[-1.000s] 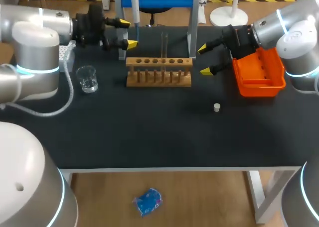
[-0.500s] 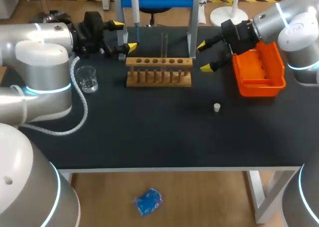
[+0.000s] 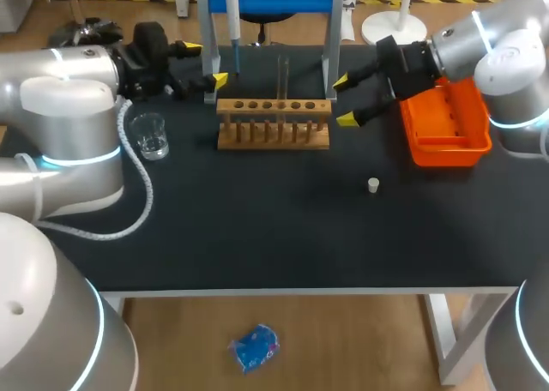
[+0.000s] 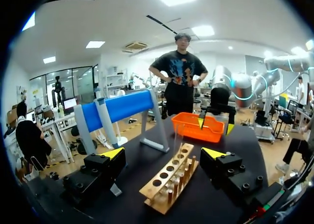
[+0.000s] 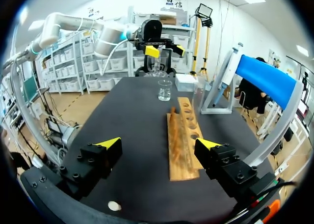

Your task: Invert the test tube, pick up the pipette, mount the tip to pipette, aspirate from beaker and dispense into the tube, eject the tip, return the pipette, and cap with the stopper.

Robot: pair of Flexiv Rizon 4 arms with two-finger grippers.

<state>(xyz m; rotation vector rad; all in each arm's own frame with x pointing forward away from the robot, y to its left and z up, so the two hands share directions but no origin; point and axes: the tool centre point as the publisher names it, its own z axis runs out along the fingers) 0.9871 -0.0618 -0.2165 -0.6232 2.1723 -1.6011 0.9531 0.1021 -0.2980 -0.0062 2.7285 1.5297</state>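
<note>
A clear test tube (image 3: pixel 282 78) stands upright in the wooden rack (image 3: pixel 273 123); the left wrist view shows that rack (image 4: pixel 169 177) just ahead of my left gripper. The pipette (image 3: pixel 232 14) hangs on the blue-topped stand behind it. The glass beaker (image 3: pixel 150 136) sits left of the rack, and the small white stopper (image 3: pixel 373 184) lies on the mat to the front right. My left gripper (image 3: pixel 206 63) is open beside the rack's left end, and my right gripper (image 3: pixel 343 100) is open at its right end. Nothing is between either pair of fingers.
An orange bin (image 3: pixel 446 121) sits at the right under my right arm. The stand's posts (image 3: pixel 330 57) rise right behind the rack. A white tip box (image 5: pixel 186 81) lies near the beaker (image 5: pixel 165 90) at the far left.
My left gripper has drawn back a little to the left as its arm swung. My right gripper has edged left toward the rack. Both stayed open.
</note>
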